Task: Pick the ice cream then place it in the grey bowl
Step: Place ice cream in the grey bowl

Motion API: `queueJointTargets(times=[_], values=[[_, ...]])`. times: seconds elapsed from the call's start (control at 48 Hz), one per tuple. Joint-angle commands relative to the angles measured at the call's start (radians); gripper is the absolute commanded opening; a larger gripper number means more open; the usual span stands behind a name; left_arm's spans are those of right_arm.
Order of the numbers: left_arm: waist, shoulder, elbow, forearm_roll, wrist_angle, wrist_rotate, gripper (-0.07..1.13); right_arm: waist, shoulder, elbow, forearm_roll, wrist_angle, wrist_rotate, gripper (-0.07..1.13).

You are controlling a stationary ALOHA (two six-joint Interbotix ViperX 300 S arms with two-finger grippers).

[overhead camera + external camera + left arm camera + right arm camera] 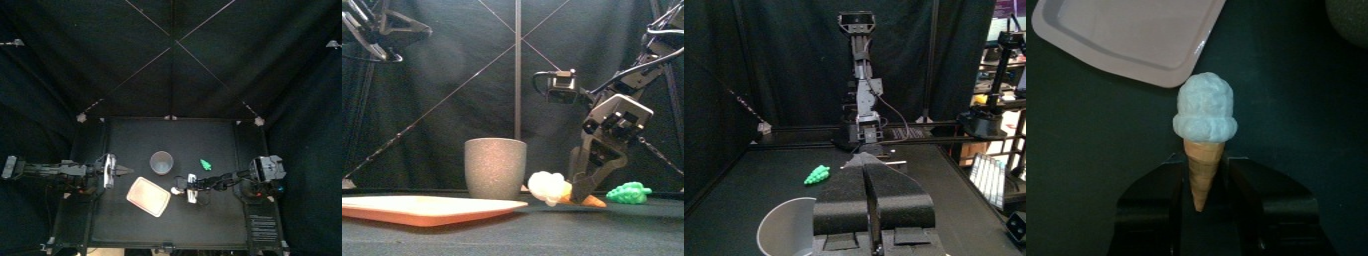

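The right gripper (1199, 172) is lowered to the table (221, 215) at centre-right and is clenched on the ice cream (1205, 118): in the right wrist view the 2 jaws are pressed against either side of the orange cone, and the white scoop projects beyond them. In the front view the ice cream (553, 188) is seen lying low on the table surface, with the scoop directed toward the grey bowl (496, 168) and the cone end held under the gripper tips. The grey bowl is positioned upright, just to the left of the ice cream and apart from it. A pink tray (422, 208) is located flat at front-left, near the scoop but not touching it. A green toy (628, 192) is located on the table to the right of the right gripper. The left gripper (871, 195) is held above the left side of the table, well apart from the ice cream, with its 2 jaws closed together on nothing.
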Motion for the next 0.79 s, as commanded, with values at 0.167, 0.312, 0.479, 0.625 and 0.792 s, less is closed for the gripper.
queueJointTargets(times=[0.167,0.312,0.479,0.625,0.792], values=[[-0.002,0.003,-0.014,0.002,-0.002,0.002,-0.03,-0.028,-0.117,-0.057,-0.028,0.005,-0.005,0.59],[-0.002,0.003,-0.012,0.002,-0.002,0.002,-0.03,-0.061,-0.207,-0.123,-0.086,0.006,-0.003,0.59],[-0.002,0.003,-0.014,0.003,0.000,0.002,-0.03,-0.140,-0.230,-0.219,-0.141,0.005,-0.002,0.59],[-0.002,0.003,-0.014,0.002,0.005,0.002,-0.03,-0.213,-0.179,-0.284,-0.149,0.002,0.000,0.59],[-0.002,0.003,-0.014,0.003,0.012,0.002,-0.03,-0.270,-0.115,-0.324,-0.133,-0.002,0.000,0.62]])
